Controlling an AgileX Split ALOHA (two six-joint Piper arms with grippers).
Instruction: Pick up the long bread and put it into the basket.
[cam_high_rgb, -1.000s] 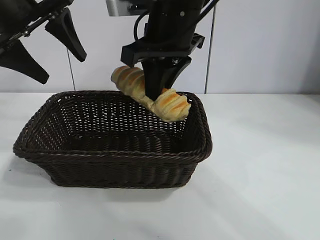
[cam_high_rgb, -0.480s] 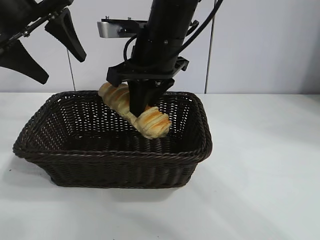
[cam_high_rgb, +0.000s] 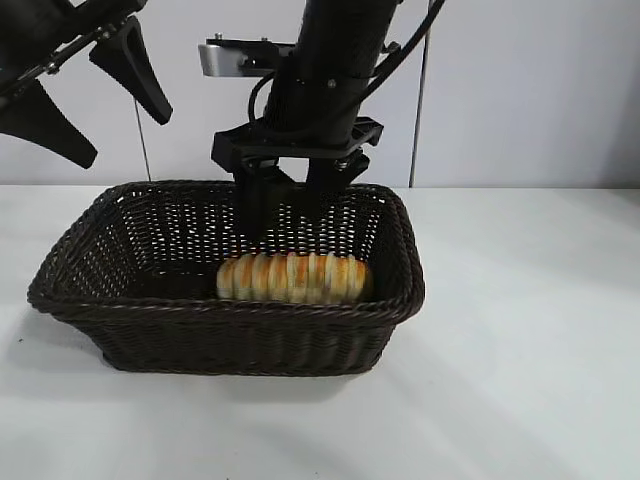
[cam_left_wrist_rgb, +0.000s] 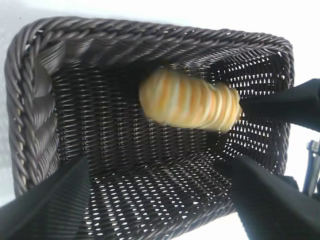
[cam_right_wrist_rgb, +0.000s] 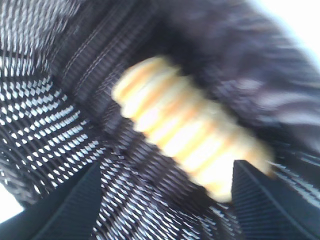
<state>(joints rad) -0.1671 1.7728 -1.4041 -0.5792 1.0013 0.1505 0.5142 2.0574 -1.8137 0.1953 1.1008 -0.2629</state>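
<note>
The long bread (cam_high_rgb: 293, 277), golden-tan with pale and orange ridges, lies inside the dark brown wicker basket (cam_high_rgb: 80, 300), towards its far wall on the right half. It also shows in the left wrist view as the long bread (cam_left_wrist_rgb: 190, 98) and in the right wrist view as the long bread (cam_right_wrist_rgb: 185, 125). My right gripper (cam_high_rgb: 285, 215) hangs just above the loaf inside the basket, open, with nothing between its fingers (cam_right_wrist_rgb: 265, 202). My left gripper (cam_high_rgb: 85, 95) is raised above the basket's left end, open and empty.
The basket stands on a white table (cam_high_rgb: 520, 330) with bare surface to its right and front. A pale wall rises behind the arms.
The right gripper came down into the basket with the bread, then opened. The bread dropped free and now lies level on the basket floor. The left arm has not moved.
</note>
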